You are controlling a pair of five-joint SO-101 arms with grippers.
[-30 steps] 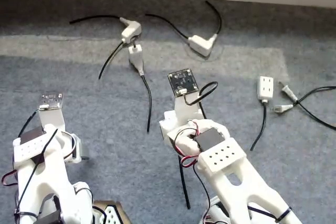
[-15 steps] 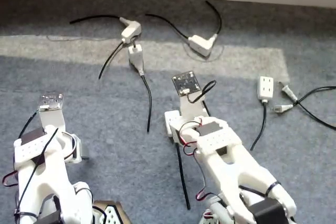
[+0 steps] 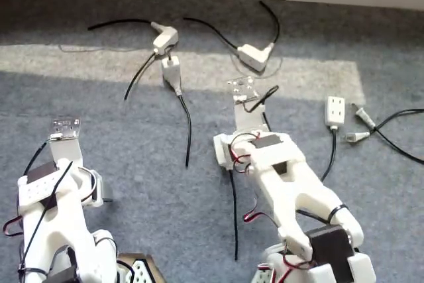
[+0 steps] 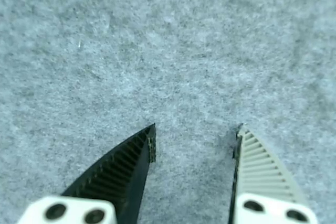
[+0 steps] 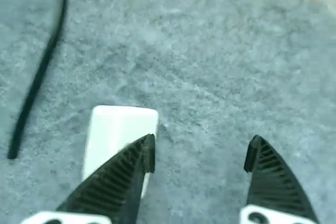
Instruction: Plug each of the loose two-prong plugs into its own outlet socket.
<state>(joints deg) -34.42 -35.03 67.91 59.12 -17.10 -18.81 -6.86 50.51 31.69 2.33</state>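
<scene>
My right gripper (image 5: 202, 153) is open low over the carpet, and a white socket block (image 5: 118, 132) lies just outside one finger, apart from the gap. That block (image 3: 221, 151) peeks out beside the right arm (image 3: 278, 170) in the high view, its black cable (image 3: 234, 217) trailing toward the near edge. Two loose two-prong plugs (image 3: 362, 118) (image 3: 356, 137) lie at the far right beside a white outlet socket (image 3: 334, 110). My left gripper (image 4: 194, 142) is open over bare carpet, holding nothing.
At the back left an angled white plug (image 3: 164, 35) sits against a small socket (image 3: 171, 69). Another white plug piece (image 3: 254, 56) lies back centre. Black cables (image 3: 187, 124) cross the grey carpet. The left arm (image 3: 56, 197) stands at the near left.
The right arm has stretched away from its base toward the back of the carpet, its wrist shifting slightly right. The left arm has kept still.
</scene>
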